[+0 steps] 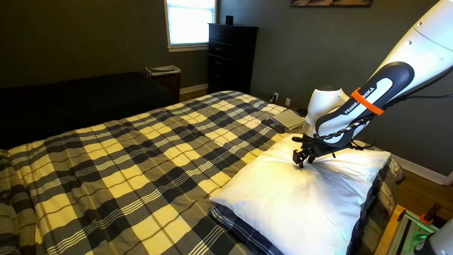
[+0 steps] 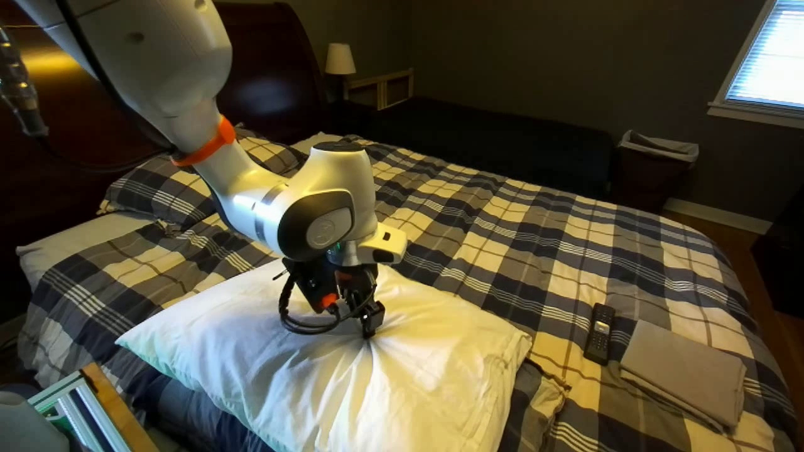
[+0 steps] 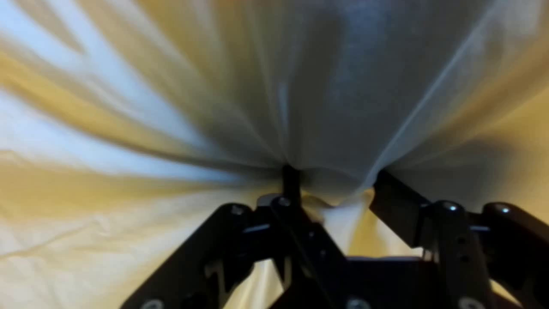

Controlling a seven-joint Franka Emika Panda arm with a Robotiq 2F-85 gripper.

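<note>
The walls (image 1: 293, 53) of this bedroom look dark grey to me, and quite dim. One window (image 1: 191, 23) with blinds (image 2: 776, 69) shines very white. Near it I find a tall black chest of drawers (image 1: 231, 58); not far from there stands a dark bin (image 1: 170, 85) with pale liner (image 1: 155, 73), just beside a long, low, black piece of furniture (image 1: 88, 102) which I cannot identify. In an exterior view I have also a dark wooden headboard (image 2: 270, 69) and a white-shaded lamp (image 2: 340, 59). The bed (image 1: 141, 141) carries a checked cover (image 2: 502, 220), and the light on it is yellowish. The floor (image 1: 428, 187) is brown wood with a white baseboard (image 2: 719, 215).
</note>
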